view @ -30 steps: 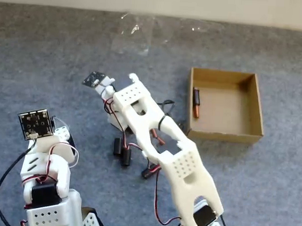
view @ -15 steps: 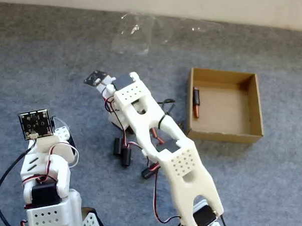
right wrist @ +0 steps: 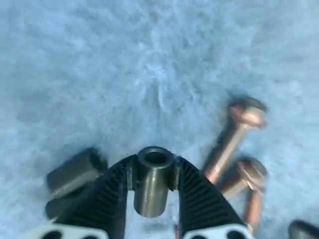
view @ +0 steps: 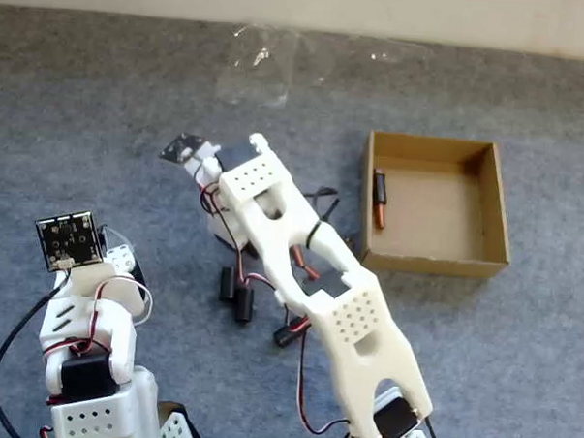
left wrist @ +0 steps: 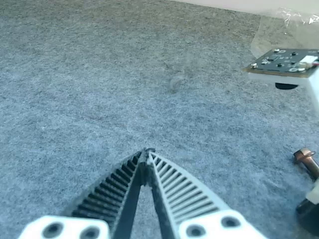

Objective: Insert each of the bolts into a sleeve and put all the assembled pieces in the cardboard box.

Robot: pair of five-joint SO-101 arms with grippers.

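Right jaws: are clenching a dark sleeve, which is standing upright between the two ribbed fingers with its open end showing above them.
Sleeve and surface: whether the held sleeve is touching the grey surface cannot be told.
Bolts: three copper bolts are lying close together, just beside the right jaws.
Spare sleeves: are lying on the surface at the other side of the right jaws.
Left jaws: are sitting clenched on nothing, tips meeting, over bare surface.
Cardboard box: is holding one assembled piece against the wall nearest the right arm.
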